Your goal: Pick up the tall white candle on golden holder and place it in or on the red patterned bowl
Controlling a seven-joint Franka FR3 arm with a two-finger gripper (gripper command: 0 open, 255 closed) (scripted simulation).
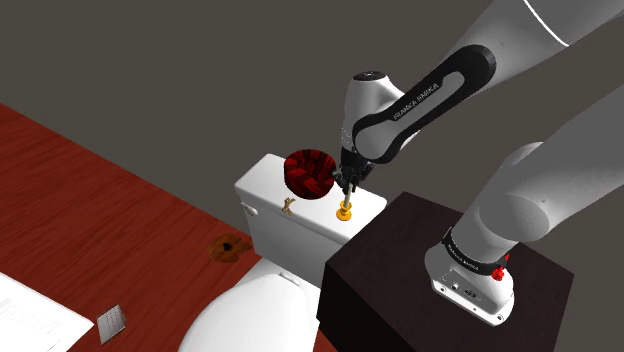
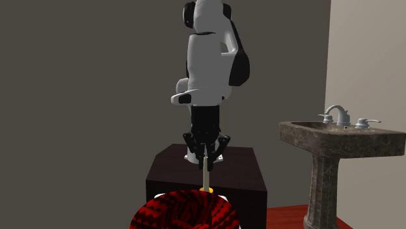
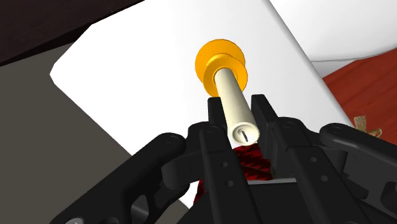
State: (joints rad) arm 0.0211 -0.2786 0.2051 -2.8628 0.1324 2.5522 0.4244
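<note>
A tall cream-white candle point(image 3: 234, 105) stands upright in a golden holder point(image 3: 219, 63) on the white toilet tank lid point(image 3: 146, 83), near the edge closest to the stand. My gripper point(image 3: 240, 118) comes straight down on it, and its black fingers point(image 3: 264, 111) are shut on the candle's top. The shoulder view has the gripper point(image 1: 349, 182) above the holder point(image 1: 345, 213). I cannot tell whether the holder still touches the lid. The red patterned bowl point(image 1: 310, 172) sits on the same lid, just beside the candle point(image 2: 206, 170), and it fills the front of the second exterior view as the bowl point(image 2: 184, 211).
The toilet seat point(image 1: 250, 310) lies below the tank, and the dark stand point(image 1: 400, 270) sits close by. A small golden object point(image 1: 290, 205) rests on the tank front. A brown thing point(image 1: 228, 247) lies on the red floor. A stone pedestal sink point(image 2: 341, 136) stands at the second exterior view's right.
</note>
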